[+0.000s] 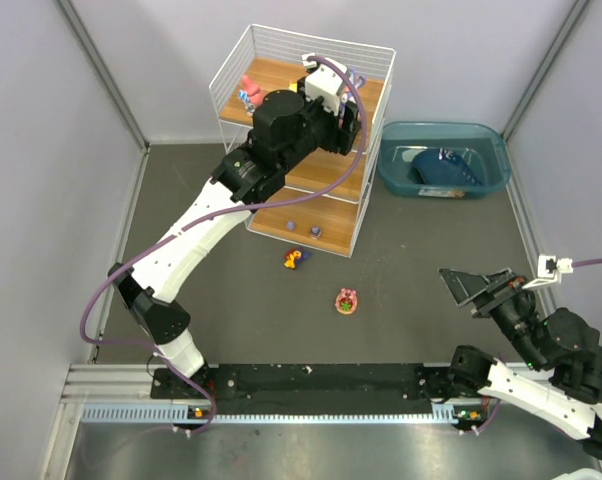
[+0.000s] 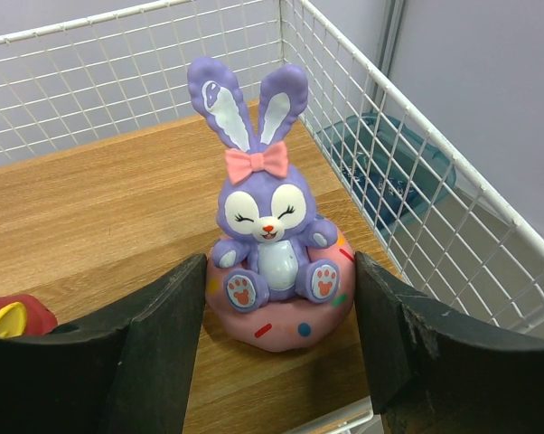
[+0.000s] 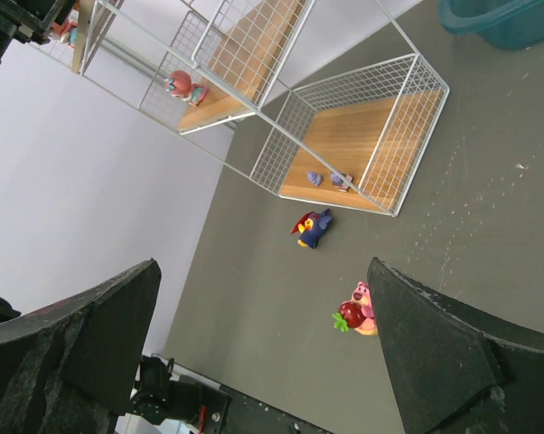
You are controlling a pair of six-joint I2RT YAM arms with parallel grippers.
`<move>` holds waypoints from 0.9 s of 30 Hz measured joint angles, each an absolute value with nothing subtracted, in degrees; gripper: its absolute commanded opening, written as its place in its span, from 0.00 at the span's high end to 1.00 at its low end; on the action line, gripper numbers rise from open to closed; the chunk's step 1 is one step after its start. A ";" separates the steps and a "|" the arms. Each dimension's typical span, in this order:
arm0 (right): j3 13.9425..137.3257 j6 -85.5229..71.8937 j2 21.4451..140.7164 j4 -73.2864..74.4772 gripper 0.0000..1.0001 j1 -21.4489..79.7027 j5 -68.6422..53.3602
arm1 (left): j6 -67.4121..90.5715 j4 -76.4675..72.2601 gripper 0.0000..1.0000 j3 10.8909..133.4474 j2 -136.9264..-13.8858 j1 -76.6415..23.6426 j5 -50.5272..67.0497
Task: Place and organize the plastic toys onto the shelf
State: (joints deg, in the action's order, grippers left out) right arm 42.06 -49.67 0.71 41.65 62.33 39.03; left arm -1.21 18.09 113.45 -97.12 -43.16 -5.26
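- standing the bunny (image 2: 263,235) on the top tier of the shelf (image 2: 91,208), near its right wire wall, seems to be the step in hand; it sits upright on its pink base.
- left claw (image 2: 279,280) has one finger at each side of that base, touching or almost touching. i cannot tell if it grips or lets go.
- a red toy (image 2: 19,316) is near it on the same tier, so i think the toys are being set in a row.
- right claw (image 3: 263,271) is wide open and empty, well apart from the shelf, probably waiting out of the way.
- a pink toy (image 1: 346,300) and a dark toy (image 1: 295,258) lie on the surface (image 1: 431,250), not yet shelved.
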 measured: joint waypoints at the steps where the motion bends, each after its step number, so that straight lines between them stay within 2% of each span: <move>1: 42.06 -49.67 0.71 41.65 0.01 62.33 39.03 | -1.21 18.06 0.31 113.45 -97.12 -43.16 -5.28; 27: 42.06 -49.74 0.71 41.65 0.01 62.33 39.00 | -1.19 18.00 0.16 112.22 -96.09 -43.13 -5.39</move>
State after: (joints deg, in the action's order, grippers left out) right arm 42.06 -49.74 0.71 41.65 62.33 39.00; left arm -1.19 18.00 112.22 -96.09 -43.13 -5.39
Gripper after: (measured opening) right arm 0.987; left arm 0.828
